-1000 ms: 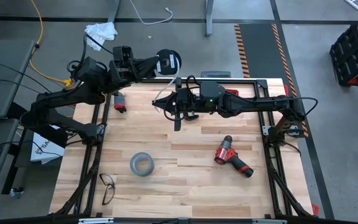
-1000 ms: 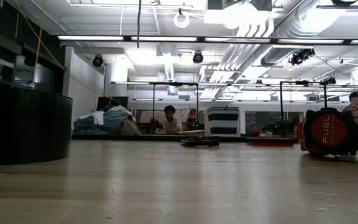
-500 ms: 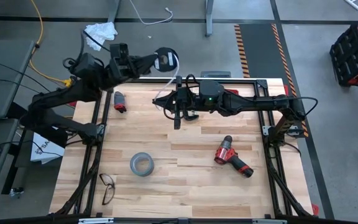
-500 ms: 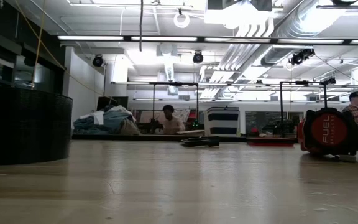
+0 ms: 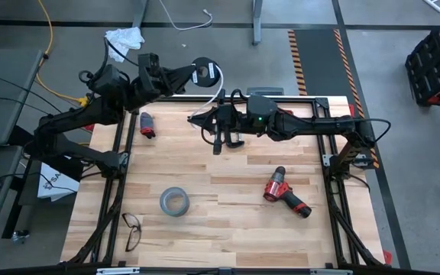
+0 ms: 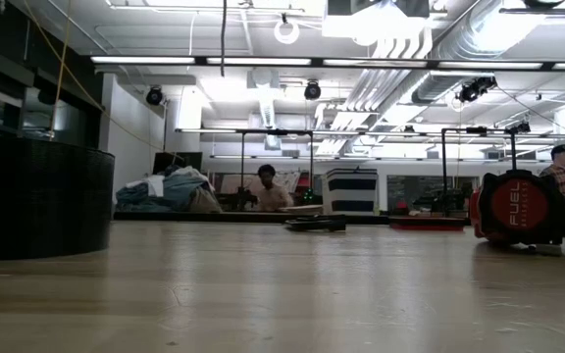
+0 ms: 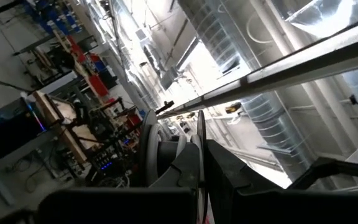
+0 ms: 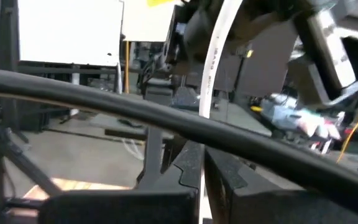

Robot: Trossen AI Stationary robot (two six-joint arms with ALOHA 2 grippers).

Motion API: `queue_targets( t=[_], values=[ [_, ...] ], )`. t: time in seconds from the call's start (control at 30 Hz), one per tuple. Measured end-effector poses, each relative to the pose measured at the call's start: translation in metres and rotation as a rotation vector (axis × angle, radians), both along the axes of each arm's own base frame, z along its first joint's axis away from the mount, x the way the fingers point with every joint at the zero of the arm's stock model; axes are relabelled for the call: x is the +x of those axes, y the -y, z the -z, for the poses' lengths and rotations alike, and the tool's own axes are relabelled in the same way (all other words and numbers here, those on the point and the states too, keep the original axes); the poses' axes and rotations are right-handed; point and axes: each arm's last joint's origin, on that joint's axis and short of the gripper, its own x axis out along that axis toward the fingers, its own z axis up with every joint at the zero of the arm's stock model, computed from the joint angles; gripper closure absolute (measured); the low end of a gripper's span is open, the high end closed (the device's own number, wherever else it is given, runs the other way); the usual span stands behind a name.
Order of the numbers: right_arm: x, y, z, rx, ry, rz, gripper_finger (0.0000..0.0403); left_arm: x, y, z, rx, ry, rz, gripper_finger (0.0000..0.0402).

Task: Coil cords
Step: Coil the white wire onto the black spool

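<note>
The small black round disc (image 5: 207, 72) with a pale face is in my left gripper (image 5: 193, 75), which is shut on it high up, past the table's far edge. The thin white cable (image 5: 220, 93) runs from the disc down to my right gripper (image 5: 207, 122), which is shut on it over the far middle of the table. In the left wrist view the disc (image 7: 157, 146) shows edge-on at the fingers. In the right wrist view the cable (image 8: 213, 56) rises from between the fingers. My left gripper pinches the disc's rim (image 7: 166, 155) between its two fingers, coming level from the table's left. The disc is lifted clear, with the cable hanging from it. My right gripper pinches the white cable (image 8: 204, 118) between its two fingers, across the cable, some way from the disc. The cable is clear of the table and bows out in a curve up to the disc.
A grey tape roll (image 5: 173, 202), glasses (image 5: 132, 229), a red drill (image 5: 285, 192) and a small red-and-black object (image 5: 147, 126) lie on the table. A loose white cable (image 5: 189, 23), a yellow cord (image 5: 48, 46) and a white cloth (image 5: 124, 38) lie on the floor beyond.
My left gripper has carried the disc a little farther past the table's far edge. My right gripper has shifted slightly toward the far left. The slack loop of white cable between them has bowed out more.
</note>
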Motion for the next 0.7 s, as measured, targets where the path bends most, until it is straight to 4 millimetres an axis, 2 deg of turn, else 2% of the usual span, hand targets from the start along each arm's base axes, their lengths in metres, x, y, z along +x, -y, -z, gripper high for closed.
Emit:
queue_targets(
  t=[0.2, 0.47, 0.7],
  values=[
    [-0.001, 0.005, -0.007, -0.047, 0.070, 0.121, 0.0403, 0.001, 0.003, 0.000, -0.042, 0.005, 0.026, 0.0398],
    [-0.003, 0.016, -0.016, -0.050, 0.189, 0.138, 0.0403, 0.004, 0.011, 0.003, -0.148, 0.005, 0.036, 0.0398],
    [0.010, 0.020, -0.007, -0.040, 0.234, 0.128, 0.0403, 0.009, 0.011, 0.005, -0.194, 0.018, -0.012, 0.0398]
  ],
)
